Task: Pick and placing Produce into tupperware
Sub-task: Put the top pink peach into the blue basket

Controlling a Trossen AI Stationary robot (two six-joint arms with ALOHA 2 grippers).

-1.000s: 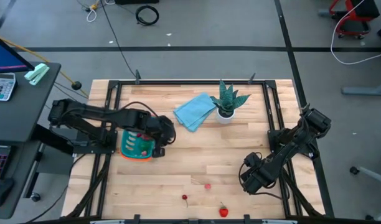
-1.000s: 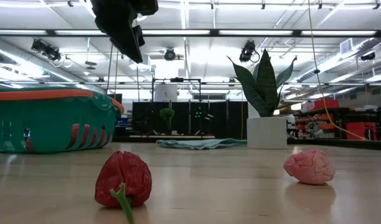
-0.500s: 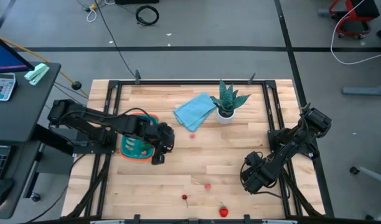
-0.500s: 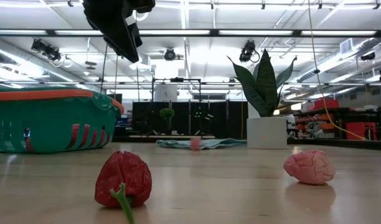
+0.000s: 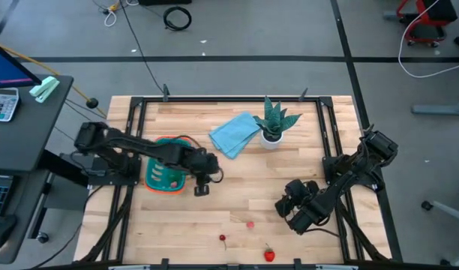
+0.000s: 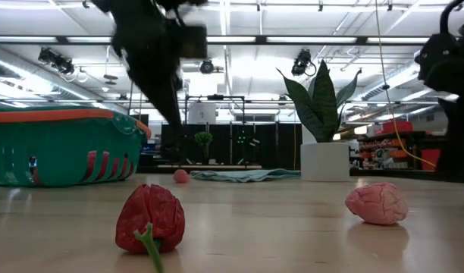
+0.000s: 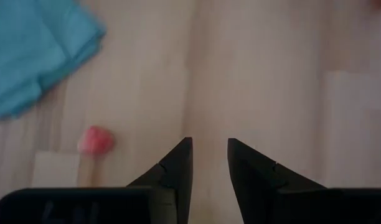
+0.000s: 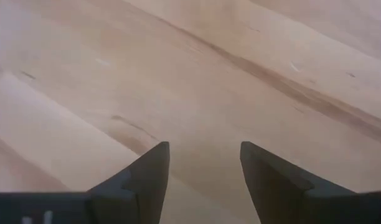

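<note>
Pink produce piece (image 7: 95,140) lies just beside left gripper (image 7: 209,163) — fingers slightly parted, holding nothing — on table.

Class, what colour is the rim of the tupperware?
Orange, on the teal tupperware; clearest in the low view.

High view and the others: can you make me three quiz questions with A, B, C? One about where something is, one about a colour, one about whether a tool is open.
1. Where is the potted plant? A beside the cloth; B on the floor; C on a chair.
2. What colour is the cloth? A yellow; B light blue; C black.
3. How is the right tool? A shut tight; B shut on the cloth; C open and empty.
Answers: 1 A, the pot stands next to the cloth. 2 B, it shows light blue from above. 3 C, its wrist view shows only bare wood between its spread fingers.
</note>
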